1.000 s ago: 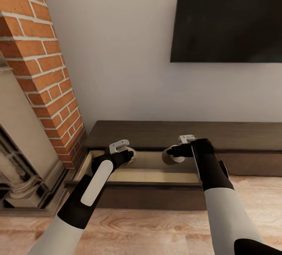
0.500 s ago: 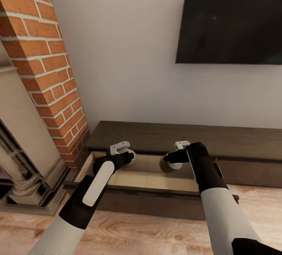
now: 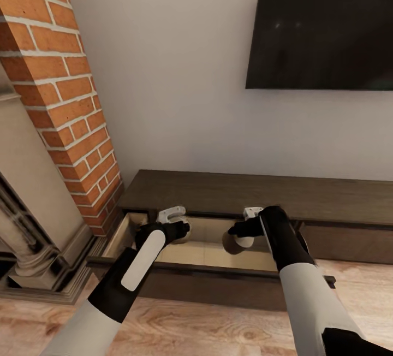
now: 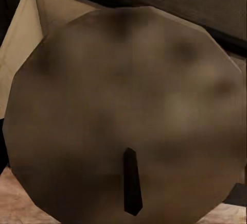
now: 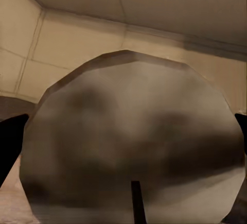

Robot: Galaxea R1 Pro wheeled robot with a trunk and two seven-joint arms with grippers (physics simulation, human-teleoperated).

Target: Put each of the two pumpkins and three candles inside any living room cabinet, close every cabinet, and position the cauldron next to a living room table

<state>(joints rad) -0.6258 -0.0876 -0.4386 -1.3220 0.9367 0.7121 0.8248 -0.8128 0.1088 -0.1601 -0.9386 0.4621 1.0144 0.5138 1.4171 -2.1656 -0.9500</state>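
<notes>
Jaws on candles (image 3: 238, 241) (over open cabinet (image 3: 218, 195))

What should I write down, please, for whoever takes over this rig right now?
Left gripper: shut on a candle, held over the open drawer of the low cabinet.
Right gripper: shut on a second candle, also over the drawer.
Done: drawer pulled out; two candles brought to it.
Left: release both candles into the drawer, fetch the third candle and both pumpkins, shut the cabinet, then set the cauldron beside a table.
</notes>
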